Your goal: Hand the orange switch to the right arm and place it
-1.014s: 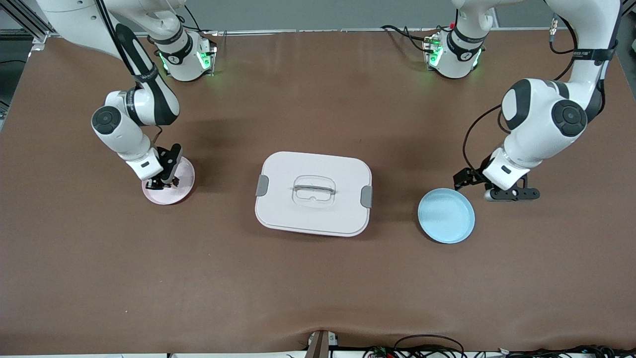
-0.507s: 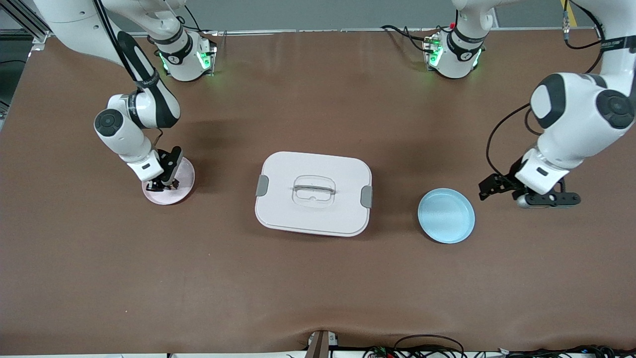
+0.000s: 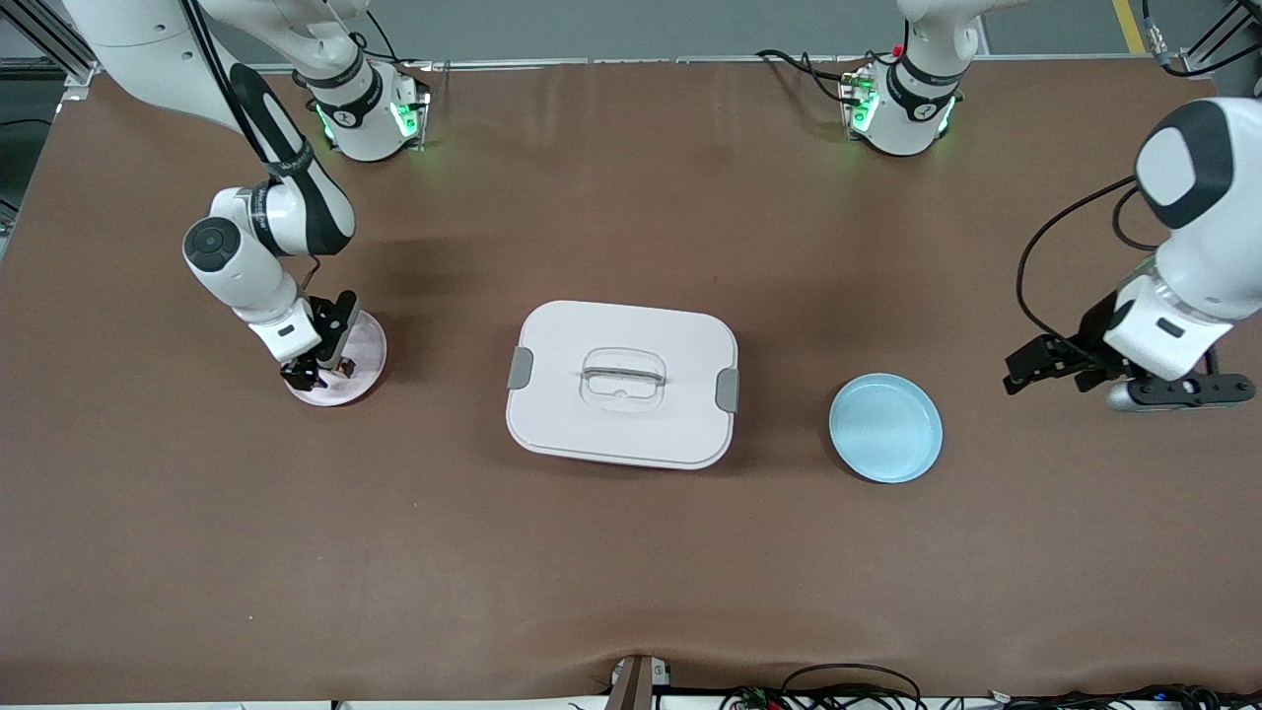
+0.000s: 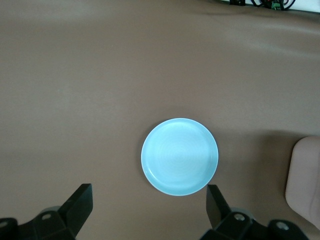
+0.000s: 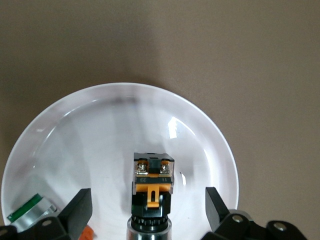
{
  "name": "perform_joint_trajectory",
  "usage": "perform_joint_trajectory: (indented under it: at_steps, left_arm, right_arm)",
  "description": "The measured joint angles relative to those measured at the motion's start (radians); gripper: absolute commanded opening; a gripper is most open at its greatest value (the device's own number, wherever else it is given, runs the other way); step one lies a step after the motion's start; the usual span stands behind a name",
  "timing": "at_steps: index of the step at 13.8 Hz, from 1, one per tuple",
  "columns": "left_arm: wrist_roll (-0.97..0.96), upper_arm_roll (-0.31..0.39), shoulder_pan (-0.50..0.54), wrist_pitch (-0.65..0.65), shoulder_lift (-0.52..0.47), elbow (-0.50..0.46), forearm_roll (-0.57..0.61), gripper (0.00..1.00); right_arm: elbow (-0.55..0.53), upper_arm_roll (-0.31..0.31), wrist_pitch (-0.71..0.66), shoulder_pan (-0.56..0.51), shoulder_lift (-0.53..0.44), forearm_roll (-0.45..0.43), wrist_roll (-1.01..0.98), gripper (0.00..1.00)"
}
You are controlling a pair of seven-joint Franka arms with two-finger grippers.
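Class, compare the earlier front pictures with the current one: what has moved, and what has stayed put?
The left gripper has drawn away from the blue plate toward the left arm's end of the table, jaws open and empty. The right gripper stays low over the pink plate, jaws open around the switch lying there. Box and both plates are unmoved.

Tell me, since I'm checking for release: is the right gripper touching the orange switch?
Apart: the right wrist view shows the right gripper open, each finger clear of the orange switch.
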Motion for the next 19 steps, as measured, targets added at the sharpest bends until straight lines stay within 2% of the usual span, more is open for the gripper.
perform_joint_trajectory:
  at_steps: [4,7,10,11,15,16,19]
  left_arm:
    - [0.001,0.0,0.022,-0.073,-0.037,0.061,0.0,1.0]
    - [0.001,-0.001,0.021,-0.099,-0.081,0.065,0.0,1.0]
    - [0.001,0.002,0.006,-0.135,-0.104,0.085,0.0,1.0]
    - [0.001,0.027,-0.024,-0.144,-0.105,0.093,0.0,1.0]
    - [0.001,0.238,-0.242,-0.164,-0.105,0.119,0.0,1.0]
    - [0.001,0.261,-0.266,-0.17,-0.105,0.126,0.0,1.0]
    - [0.001,0.27,-0.274,-0.213,-0.106,0.166,0.0,1.0]
  right_arm:
    - [0.034,0.0,-0.117,0.0,-0.032,0.0,0.002,1.0]
    - [0.1,0.0,-0.318,0.0,-0.088,0.001,0.037,1.0]
    - [0.173,0.002,-0.506,0.0,-0.144,0.001,0.163,1.0]
    - [0.187,0.004,-0.547,0.0,-0.166,0.001,0.229,1.0]
    - [0.225,0.017,-0.733,0.008,-0.258,0.001,0.526,1.0]
    - [0.252,0.019,-0.789,0.01,-0.272,0.001,0.584,1.0]
    - [0.379,0.019,-0.968,0.01,-0.283,0.001,0.768,1.0]
